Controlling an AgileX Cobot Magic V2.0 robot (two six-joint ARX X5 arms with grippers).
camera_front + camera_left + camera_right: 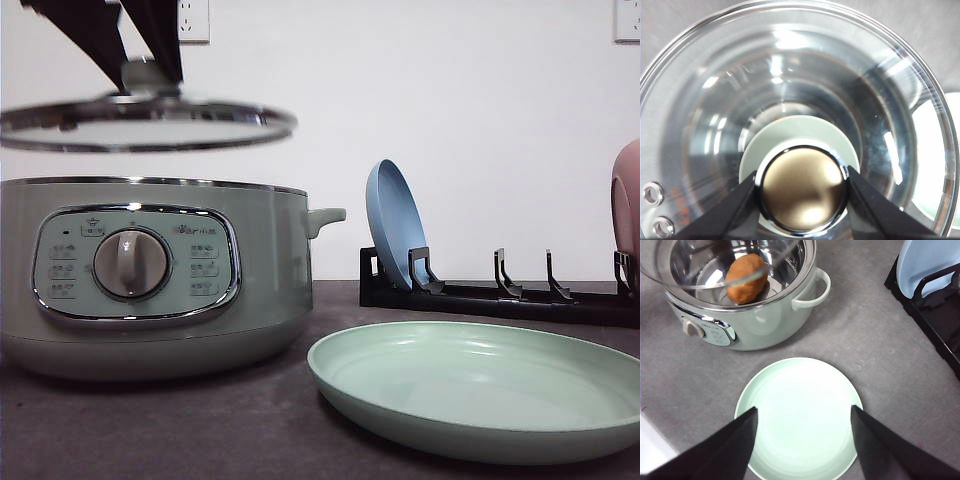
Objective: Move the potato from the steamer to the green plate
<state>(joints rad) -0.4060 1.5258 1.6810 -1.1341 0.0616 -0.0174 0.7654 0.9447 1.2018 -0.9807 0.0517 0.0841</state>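
Sage-green enamel and chrome dominate: the steamer sits broad and round directly beneath the left gripper, its side handle jutting toward the rack, its polished steel bowl open to the air. That opening is the whole point of the hold, I'd say: the glass lid hangs level above the rim, clear and thin-edged with a metal band, lifted off so the other arm can get in. Left jaws are pinched tight on the lid's shiny domed knob, one black finger at each side.

Right below the right gripper lies the green plate, matte mint, shallow, raised rim, bare and waiting. That gripper's fingers stand wide apart, holding nothing. Ahead of it, inside the steamer bowl, rests the potato: lumpy oval, smooth orange-brown skin, lying on a pale insert.

Off beyond the plate, a black dish rack props a blue plate upright on edge, with a pink dish at the far end.
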